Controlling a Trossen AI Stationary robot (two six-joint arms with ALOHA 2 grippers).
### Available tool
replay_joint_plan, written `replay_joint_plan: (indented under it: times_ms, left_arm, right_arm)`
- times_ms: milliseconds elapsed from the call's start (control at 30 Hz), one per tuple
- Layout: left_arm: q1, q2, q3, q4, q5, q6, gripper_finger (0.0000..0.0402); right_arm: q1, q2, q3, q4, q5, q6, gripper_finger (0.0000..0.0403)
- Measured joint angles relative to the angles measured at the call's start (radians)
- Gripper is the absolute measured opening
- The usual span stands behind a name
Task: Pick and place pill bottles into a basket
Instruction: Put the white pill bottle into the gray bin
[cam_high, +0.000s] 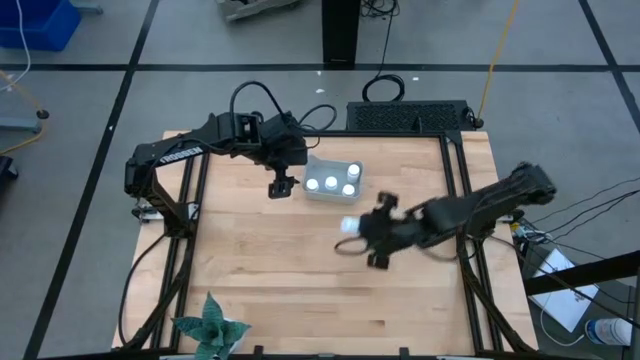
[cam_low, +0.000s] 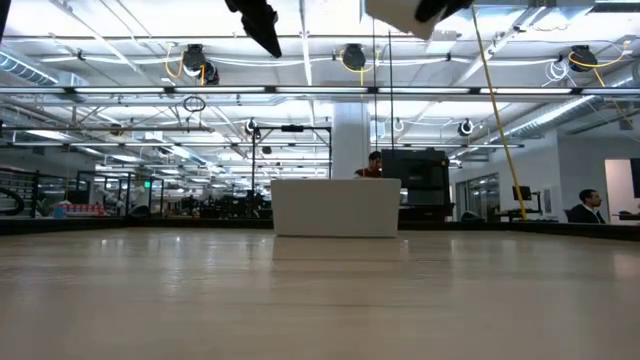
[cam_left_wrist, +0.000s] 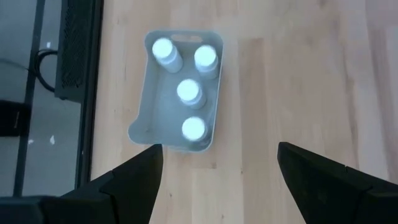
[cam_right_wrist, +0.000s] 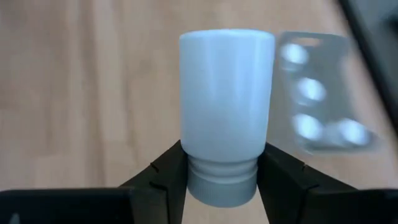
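Note:
The grey-blue basket (cam_high: 332, 182) stands on the table at the far middle, with several white pill bottles (cam_left_wrist: 189, 92) upright inside it. In the low view the basket (cam_low: 335, 208) rests flat on the wood. My left gripper (cam_high: 283, 186) hovers just left of the basket, open and empty, its fingers (cam_left_wrist: 134, 177) wide apart above the table. My right gripper (cam_high: 358, 238) is nearer than the basket and to its right, shut on one white bottle (cam_right_wrist: 227, 93). That bottle shows high above the table in the low view (cam_low: 400, 15). My right gripper pinches the bottle between its two fingers (cam_right_wrist: 163, 173) at the neck and cap end (cam_right_wrist: 222, 180). The fingers come from the table's right. The bottle's body (cam_right_wrist: 227, 87) sticks out past the fingertips, and the bottle is lifted clear of the table.
A green star-shaped paper plant (cam_high: 210, 325) stands at the near left corner. Black rails (cam_high: 462, 200) run along the table's left and right sides. Bare wood (cam_high: 290, 270) lies between the basket and the near edge. People show in the room beyond the table.

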Motion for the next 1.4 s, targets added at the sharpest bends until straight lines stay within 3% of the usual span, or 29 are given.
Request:
replay_joint_plan:
  times_ms: [233,400,633,867,1233,1400]
  left_arm:
    - [-0.004,0.0,0.0,0.153,0.166,0.023,0.0324]
    - [-0.02,0.0,-0.044,0.368,0.184,0.031,0.0324]
    - [-0.007,0.001,-0.225,0.596,0.272,0.027,0.0324]
    - [0.008,0.002,-0.401,0.961,0.35,-0.006,0.0324]
    - [0.014,0.002,-0.461,1.183,0.419,-0.039,0.0324]
    - [0.014,0.006,-0.462,1.199,0.449,-0.043,0.0324]
  right_arm:
    - [-0.122,-0.11,0.002,-0.187,0.049,-0.029,0.0144]
    - [-0.164,-0.118,0.012,-0.177,0.047,-0.119,0.0144]
    - [-0.184,-0.118,0.047,-0.18,0.046,-0.185,0.0144]
    - [-0.189,-0.118,0.073,-0.193,0.065,-0.215,0.0144]
    - [-0.276,-0.107,0.094,-0.341,-0.083,-0.148,0.0144]
    - [-0.297,-0.039,0.138,-0.428,-0.126,-0.148,0.0144]
